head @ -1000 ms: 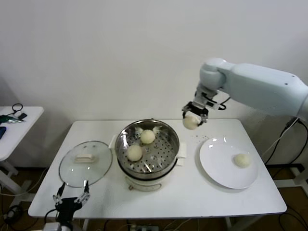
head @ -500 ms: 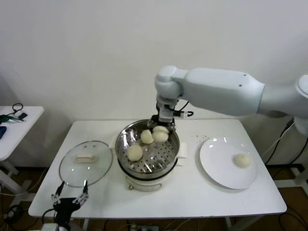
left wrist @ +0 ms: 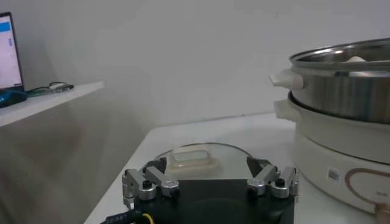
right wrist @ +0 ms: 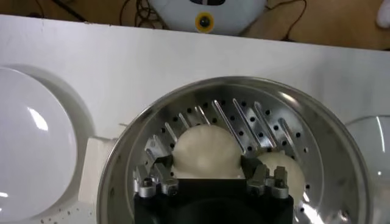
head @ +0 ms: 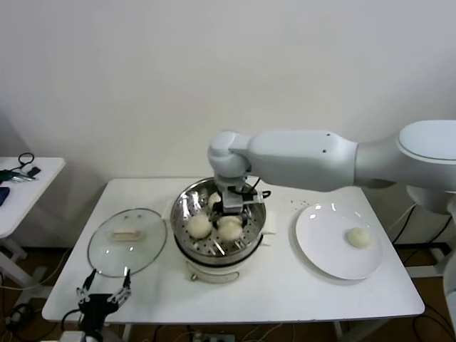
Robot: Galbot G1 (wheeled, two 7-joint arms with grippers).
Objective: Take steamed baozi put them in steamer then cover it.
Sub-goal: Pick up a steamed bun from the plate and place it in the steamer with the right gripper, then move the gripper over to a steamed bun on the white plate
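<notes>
The steamer (head: 187, 246) stands mid-table. My right gripper (head: 232, 216) reaches down into it and is shut on a baozi (head: 230, 229) held just over the perforated tray. The right wrist view shows that baozi (right wrist: 206, 152) between my right gripper's (right wrist: 206, 169) two fingers, with a second baozi (right wrist: 281, 170) beside it. In the head view that second baozi (head: 199, 226) lies to the left, and a third (head: 214, 201) is partly hidden behind the gripper. A fourth baozi (head: 358, 238) lies on the white plate (head: 324, 253). The glass cover (head: 127, 241) lies flat left of the steamer. My left gripper (head: 105, 296) is open and parked at the front left edge.
A small side table (head: 21, 192) with cables stands at the far left. The left wrist view shows the cover (left wrist: 201, 159) just ahead of my left gripper (left wrist: 210, 182) and the steamer wall (left wrist: 341, 91) beside it. The plate (right wrist: 30, 158) also shows in the right wrist view.
My right gripper carried the baozi left from beside the plate, over the steamer, and down into it. The left arm has not moved.
</notes>
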